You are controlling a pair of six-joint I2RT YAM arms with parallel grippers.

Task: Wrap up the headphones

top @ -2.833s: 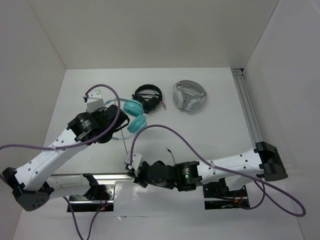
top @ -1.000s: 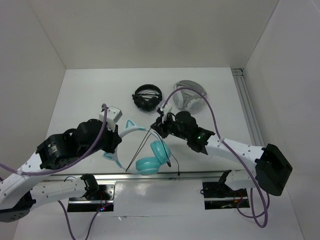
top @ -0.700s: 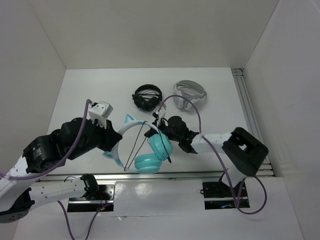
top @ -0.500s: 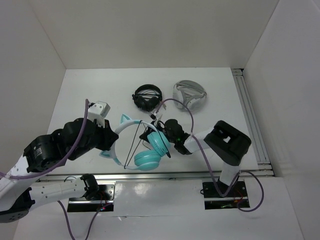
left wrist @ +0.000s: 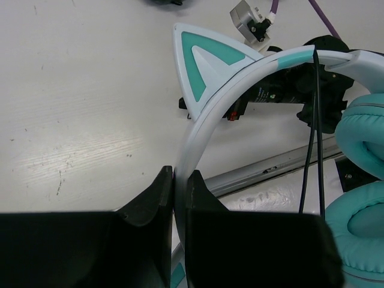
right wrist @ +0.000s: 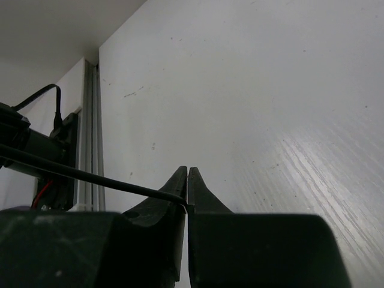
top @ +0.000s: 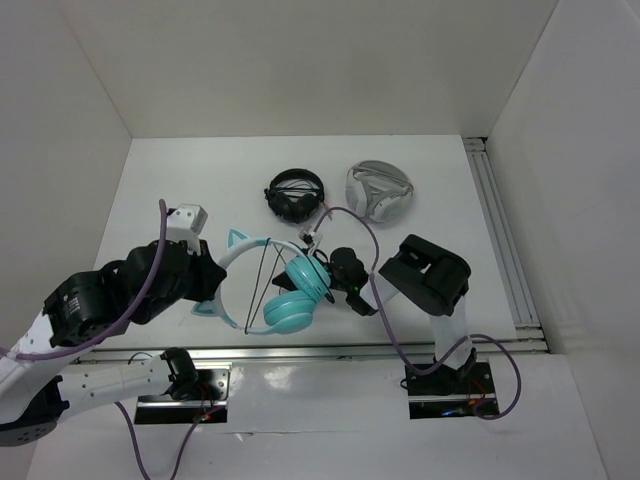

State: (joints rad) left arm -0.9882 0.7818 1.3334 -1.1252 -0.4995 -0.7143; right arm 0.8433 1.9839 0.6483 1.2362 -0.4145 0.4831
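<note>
The teal headphones [top: 290,296] hang above the table near its front edge, ear cups low and pale headband [top: 256,246] arching over them. My left gripper [left wrist: 180,174] is shut on the headband [left wrist: 240,84] just below one cat ear [left wrist: 207,57]. In the top view that gripper [top: 220,288] sits left of the cups. A thin black cable [left wrist: 316,120] runs over the headband and down beside the teal cups [left wrist: 366,138]. My right gripper [right wrist: 188,171] is shut on the cable [right wrist: 78,174]. It sits right behind the cups [top: 326,268], its arm folded tight.
Black headphones [top: 295,193] and white-grey headphones [top: 380,192] lie at the back of the table. A metal rail [top: 500,230] runs along the right side and another [top: 300,352] along the front edge. White walls close in the left, back and right.
My right arm has folded in and carried the cable down, close to the ear cups. The left gripper has shifted the headphones and turned them.
</note>
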